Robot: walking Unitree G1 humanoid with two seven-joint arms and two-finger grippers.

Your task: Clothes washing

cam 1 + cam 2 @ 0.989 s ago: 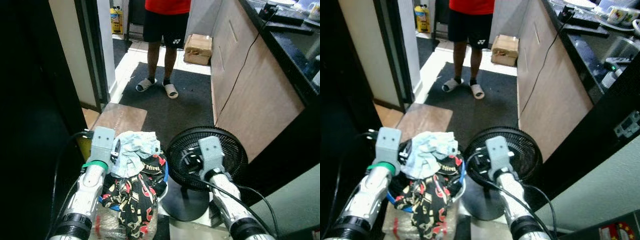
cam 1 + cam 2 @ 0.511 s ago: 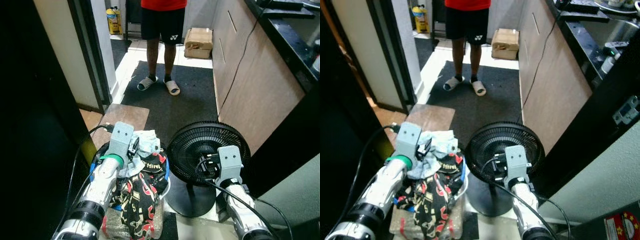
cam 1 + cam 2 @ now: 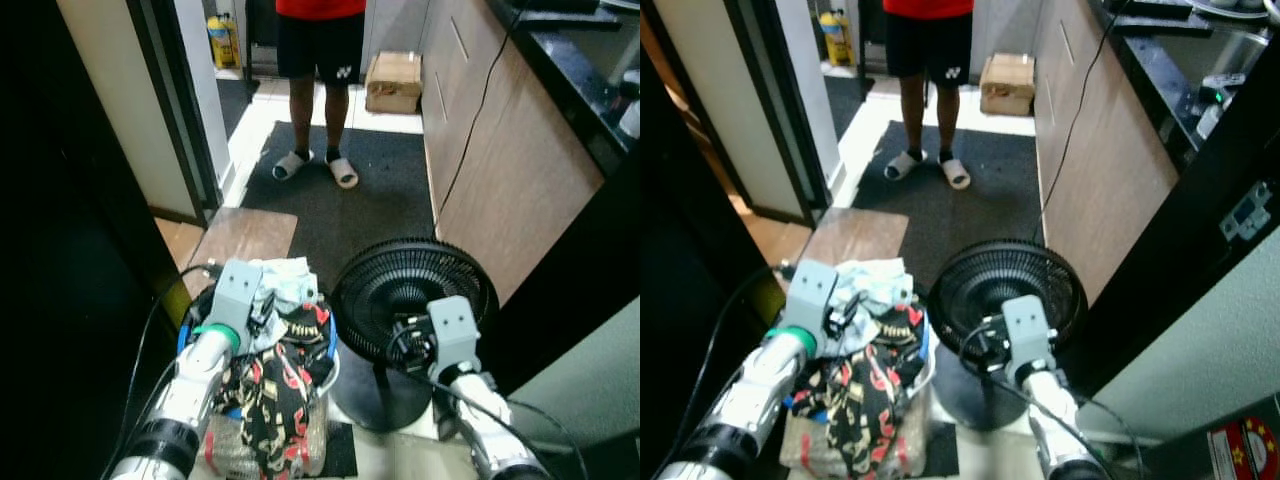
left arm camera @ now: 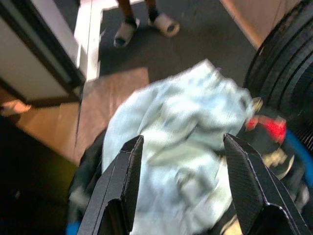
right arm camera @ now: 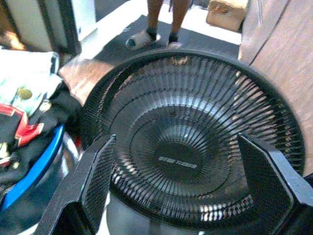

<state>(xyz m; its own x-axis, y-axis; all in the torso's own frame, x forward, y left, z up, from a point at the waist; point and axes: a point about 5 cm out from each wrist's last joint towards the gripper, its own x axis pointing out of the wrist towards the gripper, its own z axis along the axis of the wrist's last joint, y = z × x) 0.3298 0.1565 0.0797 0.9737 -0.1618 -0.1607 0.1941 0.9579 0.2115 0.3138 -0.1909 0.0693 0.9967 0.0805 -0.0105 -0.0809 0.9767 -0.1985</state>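
Left gripper, jaws spread, hovers over the cloth; right gripper, jaws spread, faces the fan.

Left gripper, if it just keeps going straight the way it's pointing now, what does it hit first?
Most likely the pale blue cloth on top of the laundry pile: the open left gripper points straight at it, one finger either side. How much gap remains is hard to judge.

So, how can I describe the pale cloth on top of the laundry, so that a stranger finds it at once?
Start at the black floor fan beside the wooden cabinet; just to its left stands a blue-rimmed basket heaped with clothes. The pale blue cloth lies crumpled on top of the heap, before the open left gripper. It is plain and light, while the garment under it is black with red print.
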